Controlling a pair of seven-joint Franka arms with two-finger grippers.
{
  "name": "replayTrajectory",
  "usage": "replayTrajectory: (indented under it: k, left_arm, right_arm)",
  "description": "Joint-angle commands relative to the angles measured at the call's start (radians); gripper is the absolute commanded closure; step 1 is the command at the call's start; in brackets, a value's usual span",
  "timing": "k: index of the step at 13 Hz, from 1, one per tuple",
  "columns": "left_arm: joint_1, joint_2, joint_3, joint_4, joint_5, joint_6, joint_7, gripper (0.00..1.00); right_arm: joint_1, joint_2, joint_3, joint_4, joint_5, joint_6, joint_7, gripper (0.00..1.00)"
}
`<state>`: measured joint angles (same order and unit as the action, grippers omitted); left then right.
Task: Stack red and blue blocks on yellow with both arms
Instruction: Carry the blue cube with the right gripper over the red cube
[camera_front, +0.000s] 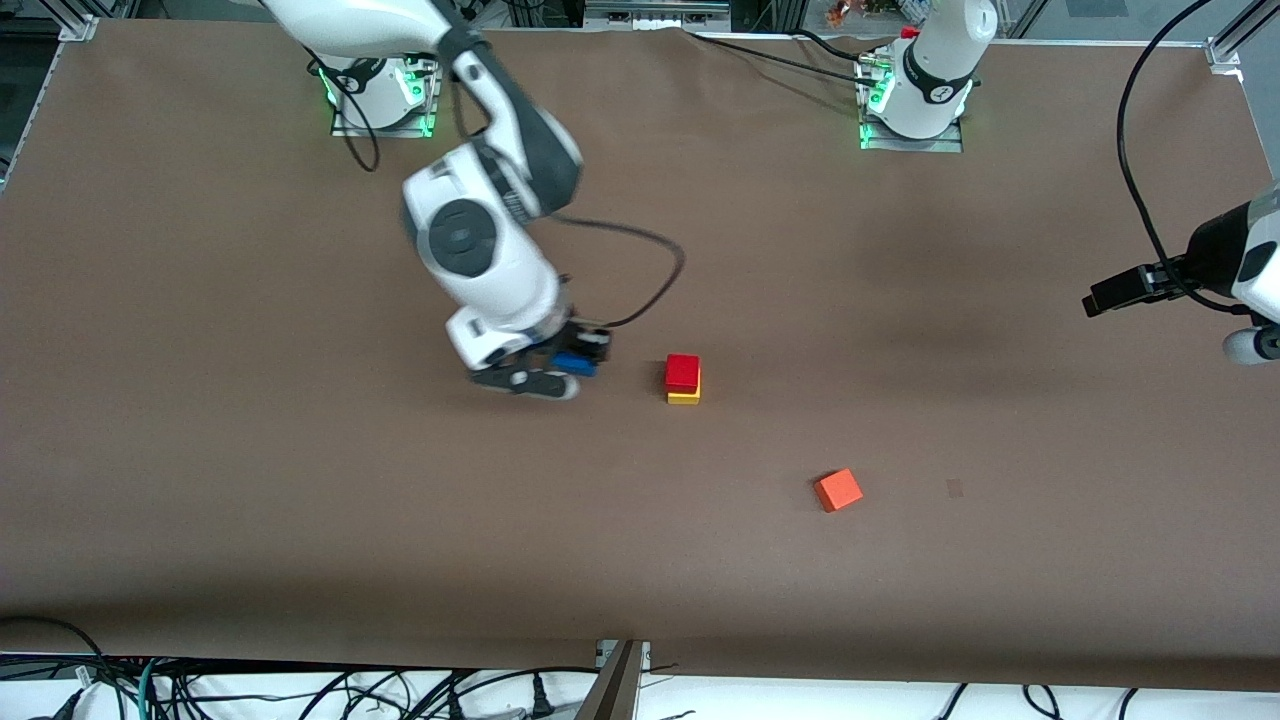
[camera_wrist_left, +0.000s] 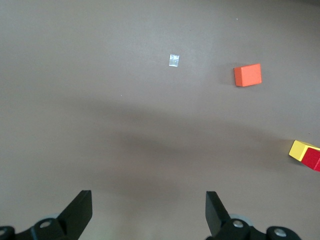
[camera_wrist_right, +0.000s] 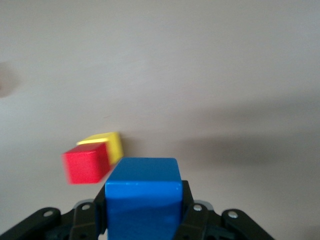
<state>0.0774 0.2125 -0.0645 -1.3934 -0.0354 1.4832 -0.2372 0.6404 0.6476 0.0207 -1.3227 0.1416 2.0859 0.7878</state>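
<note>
Here the right gripper (camera_front: 572, 368) pinches the blue block (camera_front: 574, 364), fingers pressed on two of its sides, held up over the table (camera_front: 300, 480) just beside the stack toward the right arm's end. In the right wrist view the blue block (camera_wrist_right: 143, 197) fills the gap between the black fingers (camera_wrist_right: 192, 212), top face showing, and the stack sits close in front of it. Stack: red block (camera_front: 682, 372) sits on the yellow block (camera_front: 684, 396), touching, roughly squared up, near the middle of the table; the right wrist view shows red (camera_wrist_right: 85, 162) on yellow (camera_wrist_right: 111, 144) too, blurred. An orange cube (camera_front: 838, 490) lies alone on the table, nearer to the front camera than the stack and toward the left arm's end, well apart from it, turned at an angle. The left gripper (camera_front: 1125, 290) waits at the left arm's end of the table, up in the air, fingers spread wide with nothing between them; its wrist view shows both fingertips (camera_wrist_left: 216, 212) apart over bare table, with the orange cube (camera_wrist_left: 248, 75) and the stack's edge (camera_wrist_left: 306, 154) farther off. A small pale square mark (camera_wrist_left: 173, 60) sits on the table near the orange cube.
</note>
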Motion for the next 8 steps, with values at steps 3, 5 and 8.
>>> replayTrajectory:
  k: [3, 5, 8]
  left_arm:
    - [0.016, -0.013, -0.008, -0.024, -0.012, 0.017, 0.022, 0.00]
    - [0.016, -0.013, -0.006, -0.024, -0.012, 0.017, 0.021, 0.00]
    - [0.016, -0.013, -0.006, -0.024, -0.012, 0.016, 0.021, 0.00]
  right_arm:
    - [0.114, 0.199, -0.018, 0.292, -0.063, -0.013, 0.131, 0.61]
    - [0.134, 0.214, -0.019, 0.310, -0.103, 0.000, 0.130, 0.61]
    - [0.147, 0.242, -0.019, 0.310, -0.163, 0.048, 0.119, 0.61]
